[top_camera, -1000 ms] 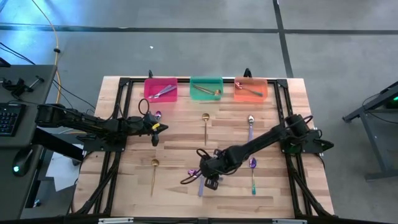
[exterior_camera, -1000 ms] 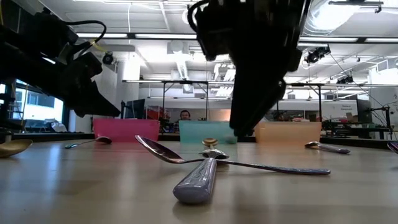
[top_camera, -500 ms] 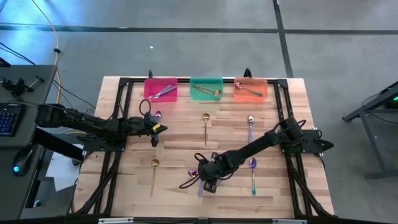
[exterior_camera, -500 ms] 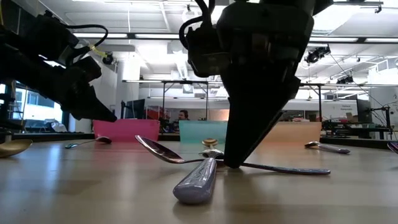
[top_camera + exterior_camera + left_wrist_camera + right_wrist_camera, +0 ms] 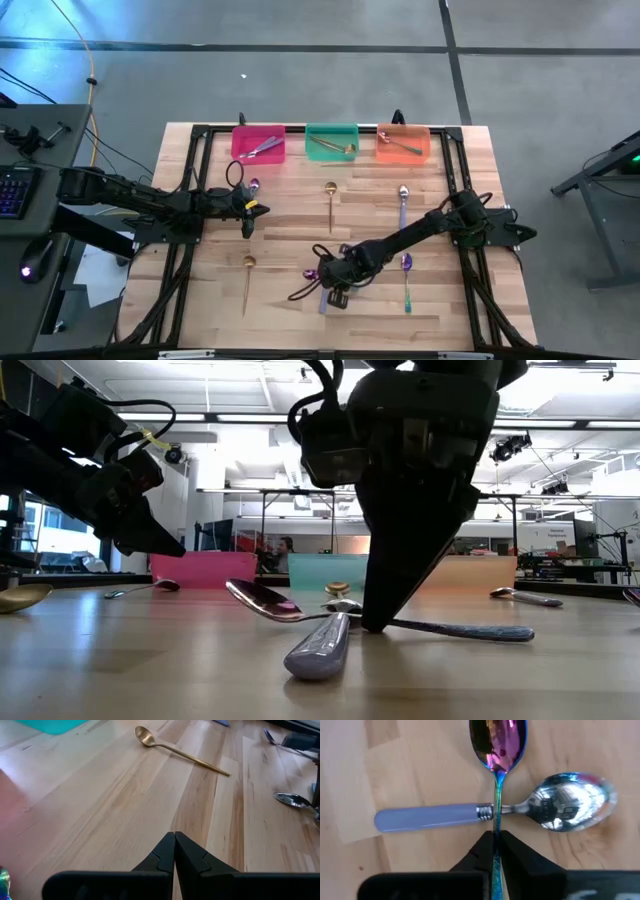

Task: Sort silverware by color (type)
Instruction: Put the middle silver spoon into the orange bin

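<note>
High view: right gripper (image 5: 336, 281) low centre over two crossed spoons; left gripper (image 5: 249, 207) left of centre, beside the pink bin (image 5: 258, 142).
Low view: right gripper planted mid-frame on the crossed pair.
Left wrist: fingers (image 5: 165, 856) pressed together, empty; gold spoon (image 5: 176, 751) upper centre.
Right wrist: pincer clamped on the iridescent spoon (image 5: 498, 750) handle, which lies over the lavender-handled spoon (image 5: 490, 813).

Three bins line the far edge of the wooden desk (image 5: 290, 215): pink bin (image 5: 258, 143), green bin (image 5: 332, 142), orange bin (image 5: 403, 144). Off to the side, a keyboard (image 5: 12, 190) and a mouse (image 5: 32, 267).
</note>
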